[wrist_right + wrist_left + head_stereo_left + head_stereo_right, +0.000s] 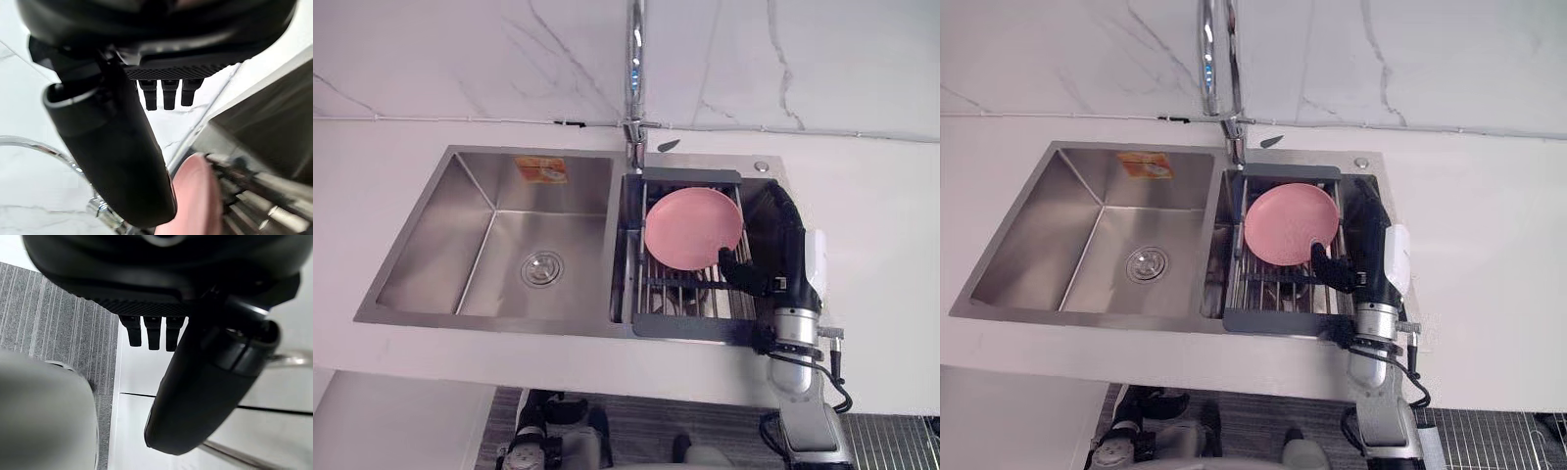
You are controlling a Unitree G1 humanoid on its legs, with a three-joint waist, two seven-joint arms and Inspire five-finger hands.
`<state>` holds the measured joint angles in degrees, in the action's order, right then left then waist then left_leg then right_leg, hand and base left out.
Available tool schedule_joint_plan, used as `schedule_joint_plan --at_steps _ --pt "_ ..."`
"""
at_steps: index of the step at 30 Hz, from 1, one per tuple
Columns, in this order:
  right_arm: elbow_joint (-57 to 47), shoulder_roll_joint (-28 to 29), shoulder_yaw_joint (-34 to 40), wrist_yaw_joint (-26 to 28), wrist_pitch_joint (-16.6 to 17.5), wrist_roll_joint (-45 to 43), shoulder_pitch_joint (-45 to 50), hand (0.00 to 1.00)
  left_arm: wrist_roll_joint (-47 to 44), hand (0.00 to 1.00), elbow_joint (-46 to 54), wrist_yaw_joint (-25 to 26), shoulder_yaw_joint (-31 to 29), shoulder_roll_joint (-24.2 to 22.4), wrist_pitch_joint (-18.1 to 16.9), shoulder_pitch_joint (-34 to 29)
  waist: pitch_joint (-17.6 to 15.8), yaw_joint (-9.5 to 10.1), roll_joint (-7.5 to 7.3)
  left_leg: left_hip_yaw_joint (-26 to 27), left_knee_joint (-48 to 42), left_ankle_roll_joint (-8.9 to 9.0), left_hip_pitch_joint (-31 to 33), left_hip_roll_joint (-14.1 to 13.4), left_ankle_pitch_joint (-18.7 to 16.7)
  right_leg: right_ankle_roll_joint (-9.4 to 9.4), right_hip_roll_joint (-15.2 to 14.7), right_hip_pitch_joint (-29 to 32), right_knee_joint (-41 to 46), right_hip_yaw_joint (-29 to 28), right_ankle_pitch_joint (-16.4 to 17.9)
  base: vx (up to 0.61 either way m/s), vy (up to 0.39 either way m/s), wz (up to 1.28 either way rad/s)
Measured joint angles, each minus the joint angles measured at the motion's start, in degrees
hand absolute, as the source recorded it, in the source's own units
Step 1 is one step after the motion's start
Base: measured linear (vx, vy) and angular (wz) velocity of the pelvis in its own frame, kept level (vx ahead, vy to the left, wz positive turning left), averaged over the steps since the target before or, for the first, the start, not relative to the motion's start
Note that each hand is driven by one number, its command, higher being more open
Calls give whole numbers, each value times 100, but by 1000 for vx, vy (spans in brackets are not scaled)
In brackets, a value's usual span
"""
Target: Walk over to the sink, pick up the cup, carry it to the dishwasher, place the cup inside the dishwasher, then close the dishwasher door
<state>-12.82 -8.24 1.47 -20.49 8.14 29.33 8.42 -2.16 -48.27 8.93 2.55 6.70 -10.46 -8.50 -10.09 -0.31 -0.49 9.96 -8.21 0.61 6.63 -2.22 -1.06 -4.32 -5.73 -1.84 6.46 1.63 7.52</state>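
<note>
Pink round shallow dish (690, 227), more plate than cup in shape: lies roughly flat on the dark grey wire drying rack (690, 324), hollow face turned up. Nearest of all, left hand (161, 284) hangs low over the grey ribbed floor (49, 323), fingers straight and loose, holding nothing. Further in, right hand (783, 245) reaches across the front edge of the white counter (881, 245) and lies along the right side of the rack, fingers stretched out straight toward the back, nothing gripped. Thumb (736, 270) juts out sideways over the rack bars, just beside the dish's lower right rim; cannot tell whether touching. Rack spans the right-hand basin of the stainless steel double sink (421, 255), front frame resting on the sink's front lip. Left-hand basin larger, with a round drain (542, 267) in its floor and an orange sticker (540, 169) on its back wall. Behind the rack, between the two basins, rises the chrome tap (635, 69). Farthest back, white veined marble wall (460, 59) runs along the counter's rear edge.
</note>
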Motion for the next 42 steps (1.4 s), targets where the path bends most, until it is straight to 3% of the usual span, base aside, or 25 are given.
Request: schedule_joint_plan --at_steps 1,2,11,22,35,42 --pt "1 0 24 6 0 15 50 90 2 90 -17 -5 1 12 -2 -3 2 -11 0 10 138 1 -62 11 76 1 2 -1 -11 -7 -17 -17 -8 -3" --pt "66 108 48 116 -1 15 191 90 129 90 -322 -148 12 -47 -1 -19 361 -61 40 23 1269 -60 -439 132 784 -49 5 44 -261 -100 -157 0 0 0" --pt "401 114 47 131 -15 10 189 90 124 90 -379 -147 -6 -51 24 0 373 -51 33 -7 1315 -59 -575 138 803 -50 -3 -97 -272 -45 -157 -1 -1 2" --pt "939 142 213 263 -366 -41 165 90 123 90 -587 -282 -128 -116 91 77 530 73 47 -137 1348 -17 -738 128 813 -59 -22 -351 -344 117 -149 -23 -7 6" --pt "1046 -965 194 444 -366 411 -391 90 112 90 -585 -400 -155 -114 90 77 524 69 39 -191 1351 -20 -657 145 829 -71 -29 -337 -387 169 -138 6 -3 2" --pt "1647 -1509 -217 653 -291 470 -905 90 106 90 -581 -419 -157 -111 126 80 515 68 27 -220 1352 -27 -635 150 827 -69 -25 -326 -387 186 -140 17 -6 2"
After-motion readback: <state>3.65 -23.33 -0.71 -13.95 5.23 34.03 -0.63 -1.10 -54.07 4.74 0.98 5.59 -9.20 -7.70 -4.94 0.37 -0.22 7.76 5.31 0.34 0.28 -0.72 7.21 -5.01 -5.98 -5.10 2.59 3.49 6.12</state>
